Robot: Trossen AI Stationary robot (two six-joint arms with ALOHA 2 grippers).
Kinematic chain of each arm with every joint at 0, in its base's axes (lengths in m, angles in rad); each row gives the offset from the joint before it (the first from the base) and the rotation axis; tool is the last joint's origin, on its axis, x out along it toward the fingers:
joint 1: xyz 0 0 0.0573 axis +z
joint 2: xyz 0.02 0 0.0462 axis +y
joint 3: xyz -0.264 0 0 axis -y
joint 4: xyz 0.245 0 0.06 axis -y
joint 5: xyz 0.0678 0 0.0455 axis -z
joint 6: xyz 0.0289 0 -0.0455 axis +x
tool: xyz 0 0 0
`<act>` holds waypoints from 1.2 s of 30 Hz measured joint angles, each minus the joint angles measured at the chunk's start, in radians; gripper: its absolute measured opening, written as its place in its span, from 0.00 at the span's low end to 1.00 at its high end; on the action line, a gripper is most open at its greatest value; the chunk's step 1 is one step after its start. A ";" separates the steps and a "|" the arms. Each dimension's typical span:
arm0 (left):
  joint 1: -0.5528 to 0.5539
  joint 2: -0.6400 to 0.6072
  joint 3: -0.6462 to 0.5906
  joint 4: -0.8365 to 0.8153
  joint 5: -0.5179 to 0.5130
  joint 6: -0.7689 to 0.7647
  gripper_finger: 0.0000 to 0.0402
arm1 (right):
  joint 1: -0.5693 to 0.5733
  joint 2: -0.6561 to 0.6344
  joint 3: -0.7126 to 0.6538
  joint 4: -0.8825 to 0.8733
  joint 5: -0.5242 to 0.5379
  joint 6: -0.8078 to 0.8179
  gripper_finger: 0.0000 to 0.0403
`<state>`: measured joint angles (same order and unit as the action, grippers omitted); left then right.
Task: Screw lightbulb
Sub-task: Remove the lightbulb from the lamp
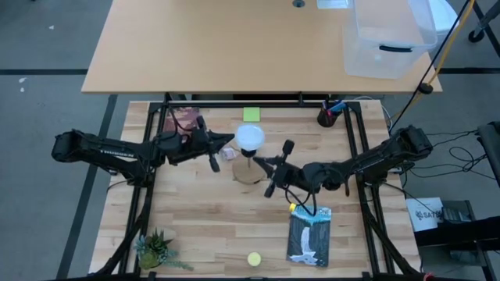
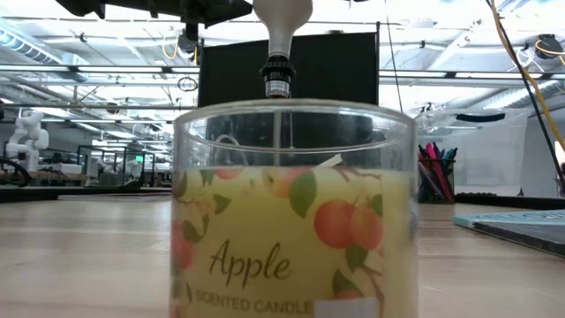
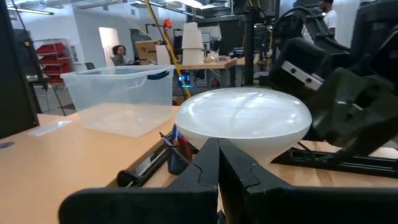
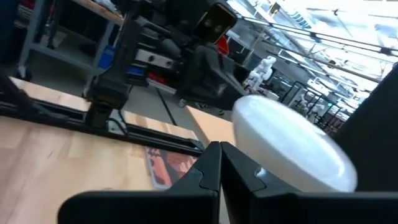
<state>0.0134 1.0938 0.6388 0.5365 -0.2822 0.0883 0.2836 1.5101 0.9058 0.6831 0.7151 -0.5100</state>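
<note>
The lightbulb [image 1: 250,138] stands upright with its white dome up. Its grey neck [image 2: 278,40] runs down to a black collar [image 2: 277,82] above the round wooden base [image 1: 248,173]; the base is hidden in the low view. My left gripper [image 1: 231,141] is shut at dome height, its tips at the dome's left side; the dome [image 3: 245,118] fills the view just past its fingers. My right gripper [image 1: 255,161] is shut, reaching from the right toward the dome. My left gripper's shut fingertips [image 3: 217,155] lie level at the left side of the bulb's dome [image 1: 240,140]; whether they touch it I cannot tell. My right gripper's shut fingertips [image 4: 219,158] reach toward the bulb's dome from the right; its own fingers hide any contact.
An apple candle jar [image 2: 291,221] stands close before the low camera, at the table's near edge [image 1: 254,258]. A pen cup [image 1: 328,117], a green note [image 1: 251,114], a dark packet [image 1: 310,238] and a small plant [image 1: 156,250] lie around. A clear bin [image 1: 387,43] sits on the far table.
</note>
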 joint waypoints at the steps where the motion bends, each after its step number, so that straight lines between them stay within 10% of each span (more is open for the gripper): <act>1: 0.004 0.000 0.000 0.000 -0.001 0.000 0.00 | 0.004 0.000 0.000 -0.007 0.000 0.004 0.00; 36: -0.048 -0.014 0.000 -0.004 0.002 0.021 0.00 | -0.038 -0.003 0.000 0.092 0.238 -0.145 0.00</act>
<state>-0.0341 1.0801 0.6388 0.5327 -0.2803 0.1097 0.2452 1.5070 0.9058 0.7753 0.9527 -0.6547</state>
